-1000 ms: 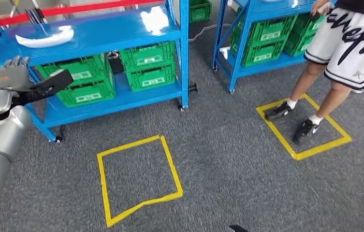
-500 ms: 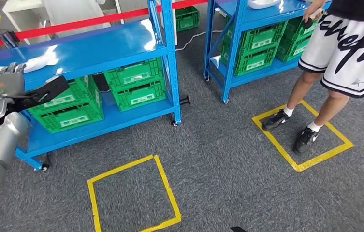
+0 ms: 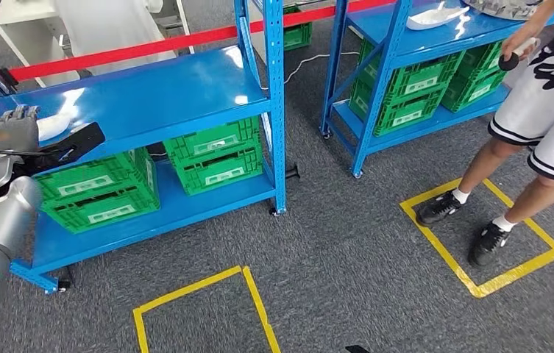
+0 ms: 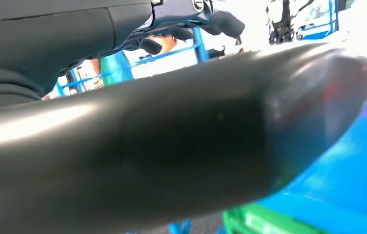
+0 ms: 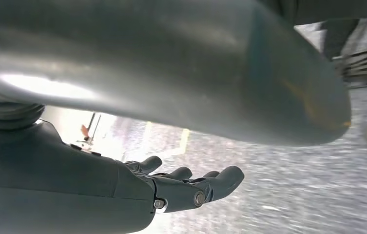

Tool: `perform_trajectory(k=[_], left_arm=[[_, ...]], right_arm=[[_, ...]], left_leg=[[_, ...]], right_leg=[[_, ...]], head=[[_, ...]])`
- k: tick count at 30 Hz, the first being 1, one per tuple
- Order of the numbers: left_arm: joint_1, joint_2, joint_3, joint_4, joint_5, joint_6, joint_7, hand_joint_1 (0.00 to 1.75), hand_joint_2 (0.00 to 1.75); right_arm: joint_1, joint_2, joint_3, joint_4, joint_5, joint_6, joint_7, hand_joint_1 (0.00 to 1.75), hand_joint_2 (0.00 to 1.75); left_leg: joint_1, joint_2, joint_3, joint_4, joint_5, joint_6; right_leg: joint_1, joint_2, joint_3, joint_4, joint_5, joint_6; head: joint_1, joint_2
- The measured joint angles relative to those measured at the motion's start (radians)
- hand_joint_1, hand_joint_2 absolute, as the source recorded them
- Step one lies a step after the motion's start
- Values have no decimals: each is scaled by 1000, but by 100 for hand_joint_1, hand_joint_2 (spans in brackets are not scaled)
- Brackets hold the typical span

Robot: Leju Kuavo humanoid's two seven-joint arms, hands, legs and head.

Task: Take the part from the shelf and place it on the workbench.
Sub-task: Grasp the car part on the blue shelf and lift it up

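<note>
Left hand (image 3: 10,132), at the frame's left edge, is open and empty before the blue shelf (image 3: 163,95); right hand (image 5: 186,187) hangs with fingers apart, holding nothing.

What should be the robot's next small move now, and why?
Probably keep moving up to the blue shelf to reach the white part. The left hand holds nothing yet, the white part still lies on the shelf's top board, and no workbench is seen here. The right hand hangs open, and the white part still needs picking.
</note>
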Motion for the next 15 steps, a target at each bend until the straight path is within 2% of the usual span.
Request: perform_trajectory(k=[1,2,3,4,5,6,7,8,9,10,11,12,13,15], left_arm=[[0,-1,0,0,0,-1,0,0,0],[-3,-1,-1,-3,0,-1,0,0,0],[-10,0,-1,-10,0,-1,0,0,0],[-16,0,-2,-16,0,1,2,0,0],[-23,0,-4,-20,-1,2,4,0,0],[-27,-1,-6,-21,-1,3,7,0,0],[-24,0,-7,-20,-1,4,10,0,0],[-20,0,-8,-18,-1,4,13,0,0],[-15,2,-9,-16,-1,4,15,0,0],[-12,3,-9,-15,-1,4,16,0,0],[-11,5,-9,-15,-1,4,17,0,0],[-11,8,-9,-14,-1,5,17,0,0],[-11,13,-9,-13,-1,6,18,0,0],[-11,24,-9,-8,-1,7,20,0,0]], right_arm=[[1,1,0,3,-1,0,-10,0,0],[-2,2,0,4,-2,0,-16,0,0],[-9,1,0,4,-2,0,-12,0,0],[-15,1,0,2,-3,-1,-2,0,0],[-20,0,-1,1,-4,-2,7,0,0],[-24,-1,-3,0,-4,-3,10,0,0],[-24,-2,-5,0,-5,-3,5,0,0],[-25,-3,-8,0,-5,-3,-8,0,0],[-24,-4,-11,0,-5,-3,-22,0,0],[-22,-4,-13,0,-5,-3,-32,0,0],[-20,-3,-14,0,-4,-2,-36,0,0],[-18,-2,-15,0,-3,-2,-35,0,0],[-18,-2,-15,0,-2,-2,-31,0,0],[-17,1,-15,2,-1,-1,-31,0,0]], left_leg=[[2,-3,19,1,-23,-5],[6,-6,35,5,-37,-11],[10,-7,35,28,-33,-17],[16,-6,17,77,-12,-23],[17,-3,-23,153,17,-29],[19,1,-81,243,41,-34],[21,5,-145,319,44,-39],[21,7,-207,372,23,-42],[22,9,-263,396,-19,-43],[22,9,-309,394,-62,-41],[20,10,-345,368,-89,-39],[18,10,-372,322,-84,-35],[15,10,-386,256,-27,-30],[7,11,-397,95,189,-17]], right_leg=[[3,-6,2,-15,54,-5],[9,-11,7,-9,54,-13],[13,-8,18,0,32,-23],[13,-6,33,2,14,-31],[13,-5,53,2,-6,-38],[11,-4,81,0,-26,-43],[9,-2,112,-7,-46,-45],[7,1,145,-14,-67,-44],[5,5,180,-22,-88,-44],[4,9,215,-30,-109,-43],[2,12,250,-38,-131,-42],[0,16,286,-45,-154,-40],[-1,19,316,-51,-176,-37],[-2,29,365,-59,-220,-30]], head=[[-4,0],[-8,0],[-9,0],[-9,0],[-11,0],[-12,0],[-13,0],[-14,0],[-13,0],[-14,0],[-14,0],[-14,0],[-14,0],[-20,0]])
